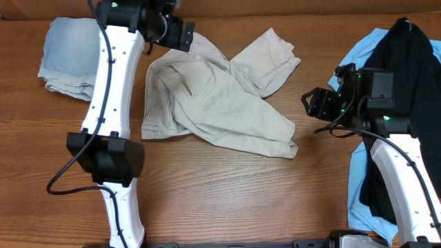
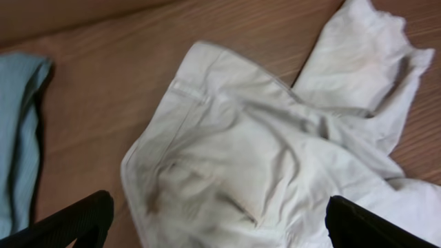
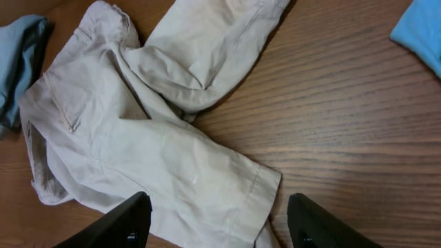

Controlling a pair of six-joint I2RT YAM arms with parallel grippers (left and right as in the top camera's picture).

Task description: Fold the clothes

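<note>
The clothes (image 1: 213,96), a beige garment, lie crumpled in the middle of the table with one leg crossed over toward the back right. My left gripper (image 1: 187,36) hovers over the garment's back left corner. In the left wrist view the left gripper (image 2: 220,231) is open wide above the waistband and pocket area of the clothes (image 2: 262,151), holding nothing. My right gripper (image 1: 308,103) stands just right of the garment. In the right wrist view the right gripper (image 3: 217,224) is open above a leg hem of the clothes (image 3: 138,124).
A folded light-blue denim piece (image 1: 69,55) lies at the back left, just left of the left arm. A black top (image 1: 400,69) on a sky-blue top (image 1: 358,186) covers the right side under the right arm. Bare wood (image 1: 227,200) shows in front.
</note>
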